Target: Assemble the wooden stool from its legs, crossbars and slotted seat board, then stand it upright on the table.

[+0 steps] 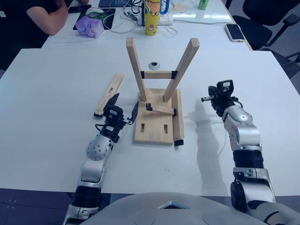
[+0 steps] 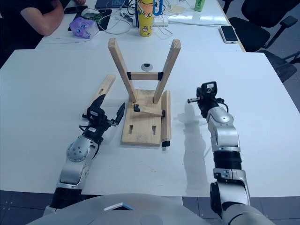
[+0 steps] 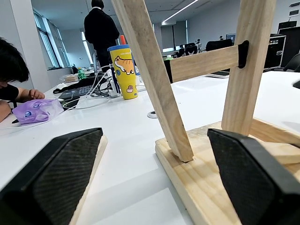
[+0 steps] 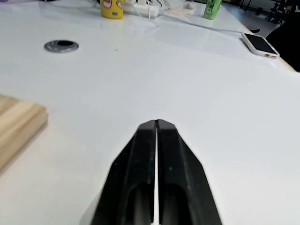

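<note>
**Head view.** The slotted seat board lies flat on the worktop, apparently underside up so that the legs can be dropped into it from above.

- Legs, 4 counted.
  - 2 stand in the far end of the board: 1 on its left side and 1 on its right side. They splay outward.
  - 1 lies along the board's right edge.
  - 1 lies loose, just left of the board.
- Crossbars, 2 counted.
  - 1 ties the standing pair together above the board, which is judged to be what keeps them upright.
  - 1 juts slantwise over the board, its right end fitted into the leg at the board's right edge.
- Open slots, 2 counted, in the board's near half.

The left hand sits at the board's left edge, between the board and the loose leg, with its fingers apart. It is judged to be placed there to take either piece. The right hand is held to the right of the board, apart from it and carrying nothing.

**Left wrist view.** The 2 pads stand wide apart with nothing between them. The board's edge and both standing legs are ahead. Wood, presumably the loose leg, shows beside 1 pad.

**Right wrist view.** The 2 fingers are pressed together above bare worktop. A wooden corner at the board's right side is in view, but whether it is the board or the lying leg cannot be told.

**Assessment.** The stool is about half assembled.
</note>
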`<state>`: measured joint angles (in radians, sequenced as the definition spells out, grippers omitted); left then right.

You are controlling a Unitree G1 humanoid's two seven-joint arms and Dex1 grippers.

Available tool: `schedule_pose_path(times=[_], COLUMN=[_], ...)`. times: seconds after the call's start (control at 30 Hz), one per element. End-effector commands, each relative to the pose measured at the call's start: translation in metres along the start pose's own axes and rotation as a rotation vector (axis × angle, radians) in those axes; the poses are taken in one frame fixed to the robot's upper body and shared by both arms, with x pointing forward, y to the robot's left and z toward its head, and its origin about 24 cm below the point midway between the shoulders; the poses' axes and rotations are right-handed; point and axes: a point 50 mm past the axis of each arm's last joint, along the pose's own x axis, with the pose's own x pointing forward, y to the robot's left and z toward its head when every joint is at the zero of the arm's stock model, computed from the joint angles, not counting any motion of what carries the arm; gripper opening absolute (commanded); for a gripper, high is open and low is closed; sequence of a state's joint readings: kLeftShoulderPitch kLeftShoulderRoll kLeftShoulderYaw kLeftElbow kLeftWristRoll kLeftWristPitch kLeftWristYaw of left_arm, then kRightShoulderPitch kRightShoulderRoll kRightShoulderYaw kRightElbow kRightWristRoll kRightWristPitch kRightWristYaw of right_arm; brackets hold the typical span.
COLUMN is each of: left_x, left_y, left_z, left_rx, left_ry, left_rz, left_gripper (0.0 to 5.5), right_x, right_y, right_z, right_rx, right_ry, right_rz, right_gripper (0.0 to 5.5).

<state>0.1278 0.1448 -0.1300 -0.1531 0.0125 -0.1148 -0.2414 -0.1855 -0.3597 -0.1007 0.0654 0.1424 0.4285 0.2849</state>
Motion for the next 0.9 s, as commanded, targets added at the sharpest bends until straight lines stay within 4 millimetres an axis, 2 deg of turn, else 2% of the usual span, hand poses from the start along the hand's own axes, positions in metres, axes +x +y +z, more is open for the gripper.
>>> schedule_pose_path(times=[0.03, 0.17, 0.33, 0.53, 0.8, 0.9], left_x=[-0.006, -0.012, -0.018, -0.018, -0.019, -0.020], left_y=[0.002, 0.001, 0.000, 0.004, 0.009, 0.007], left_z=[-0.006, -0.008, -0.010, -0.011, -0.010, -0.008], left_rx=[0.009, 0.008, 0.000, -0.002, -0.016, -0.030], left_ry=[0.038, 0.052, 0.064, 0.063, 0.055, 0.037], left_rz=[0.037, 0.073, 0.116, 0.138, 0.158, 0.127], left_gripper=[4.16, 4.16, 4.16, 4.16, 4.16, 4.61], right_x=[-0.025, -0.041, -0.046, -0.047, -0.045, -0.043], right_y=[0.012, 0.015, 0.020, 0.033, 0.045, 0.049], right_z=[0.003, 0.021, 0.034, 0.035, 0.028, 0.027], right_rx=[0.123, 0.280, 0.388, 0.465, 0.475, 0.500], right_ry=[0.042, 0.101, 0.254, 0.353, 0.412, 0.430], right_rz=[0.160, 0.240, 0.349, 0.445, 0.442, 0.452], right_gripper=[0.01, 0.56, 1.36, 2.20, 3.20, 3.74])
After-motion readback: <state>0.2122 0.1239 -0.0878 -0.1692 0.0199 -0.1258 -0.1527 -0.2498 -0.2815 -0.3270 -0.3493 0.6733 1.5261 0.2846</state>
